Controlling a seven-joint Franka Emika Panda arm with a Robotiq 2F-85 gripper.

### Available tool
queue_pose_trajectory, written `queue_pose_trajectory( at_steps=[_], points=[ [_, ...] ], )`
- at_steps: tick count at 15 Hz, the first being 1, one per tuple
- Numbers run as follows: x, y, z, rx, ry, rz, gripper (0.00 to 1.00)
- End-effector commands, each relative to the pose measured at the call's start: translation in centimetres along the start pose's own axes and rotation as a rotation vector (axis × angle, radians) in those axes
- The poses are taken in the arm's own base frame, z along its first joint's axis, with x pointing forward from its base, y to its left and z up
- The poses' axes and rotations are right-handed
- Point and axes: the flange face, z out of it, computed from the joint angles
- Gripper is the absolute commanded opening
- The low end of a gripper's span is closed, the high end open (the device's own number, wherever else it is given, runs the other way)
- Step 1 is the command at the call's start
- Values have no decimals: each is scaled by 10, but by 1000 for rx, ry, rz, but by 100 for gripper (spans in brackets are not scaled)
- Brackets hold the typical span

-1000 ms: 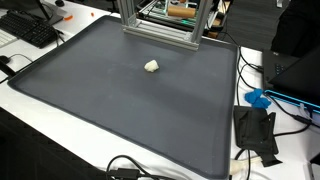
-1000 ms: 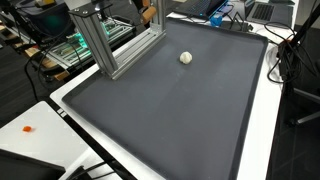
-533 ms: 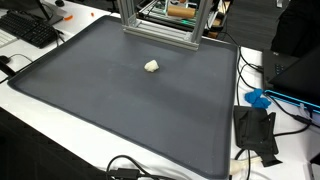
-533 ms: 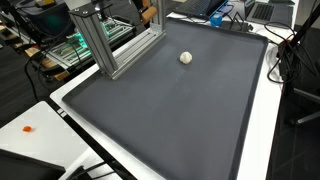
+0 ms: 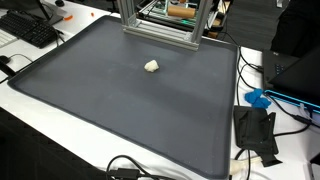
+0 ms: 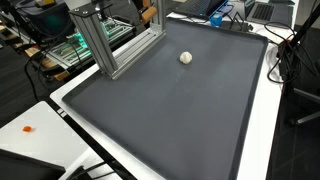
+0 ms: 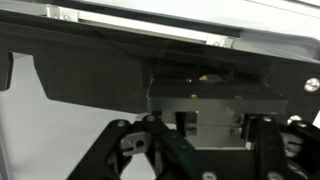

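A small white lump (image 5: 152, 66) lies alone on a large dark grey mat (image 5: 120, 115); it also shows in the other exterior view (image 6: 186, 58), toward the mat's (image 6: 180, 115) far end. No arm or gripper appears in either exterior view. In the wrist view, the gripper (image 7: 195, 150) shows only its black finger linkages, spread wide at the bottom edge. It faces a dark panel and a grey metal block at close range. The metal block is between the fingers. The white lump is not in the wrist view.
An aluminium frame (image 5: 160, 25) stands at the mat's far edge and shows in both exterior views (image 6: 105, 40). A black keyboard (image 5: 30, 30) lies beyond one corner. A blue object (image 5: 258, 98), a black box (image 5: 255, 130) and cables sit beside the mat.
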Motion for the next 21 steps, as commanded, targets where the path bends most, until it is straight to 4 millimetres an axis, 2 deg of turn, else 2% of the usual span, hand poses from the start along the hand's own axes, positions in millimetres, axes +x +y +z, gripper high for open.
queue_pose_trajectory(
  at_steps=[1,2,3,7,13,17,21],
  points=[
    [1,9,-6,-33,-38,58,62],
    [2,10,-7,-34,-35,69,55],
    [2,9,-8,-31,-37,75,54],
    [3,1,-11,-23,-41,87,24],
    [5,4,-12,-33,-33,103,23],
    [13,6,-28,-41,5,94,23],
    [31,10,-49,-57,78,92,23]
  ],
)
